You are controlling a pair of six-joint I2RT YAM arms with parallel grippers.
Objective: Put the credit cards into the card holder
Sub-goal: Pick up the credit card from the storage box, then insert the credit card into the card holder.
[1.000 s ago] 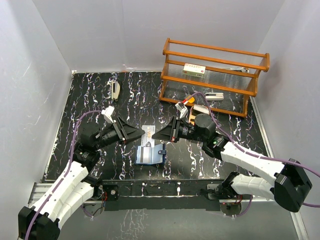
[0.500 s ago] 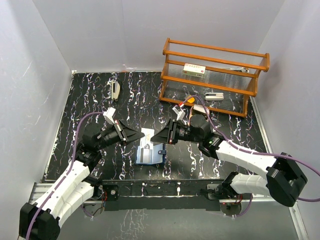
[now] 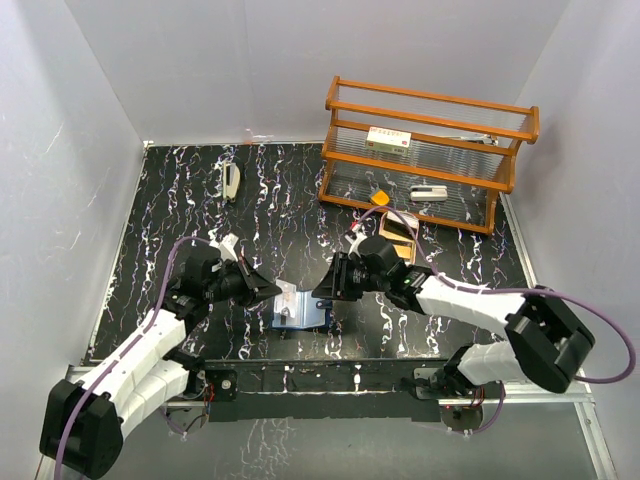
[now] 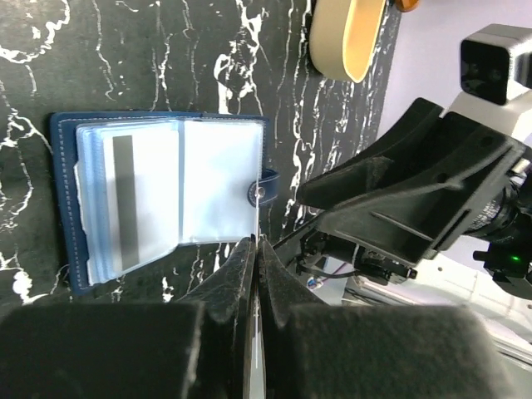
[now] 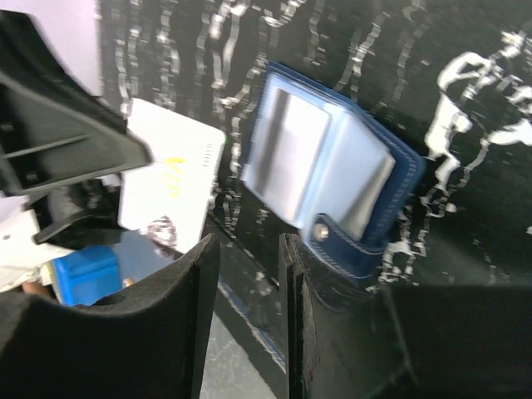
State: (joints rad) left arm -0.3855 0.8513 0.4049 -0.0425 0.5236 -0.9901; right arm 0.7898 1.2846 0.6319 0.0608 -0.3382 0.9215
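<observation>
Card holder (image 3: pixel 298 312) lies open on the tabletop (image 3: pixel 180 190) between both arms; left gripper (image 4: pixel 253 246) is pinched on a white card (image 5: pixel 170 187) just beside it; right gripper (image 5: pixel 248 243) has its jaws a bit apart, holding nothing

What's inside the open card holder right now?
The card holder lies open, showing clear plastic sleeves. One card with a grey stripe shows in the stacked sleeves. The sleeves underneath are covered, so more cards cannot be ruled out.
</observation>
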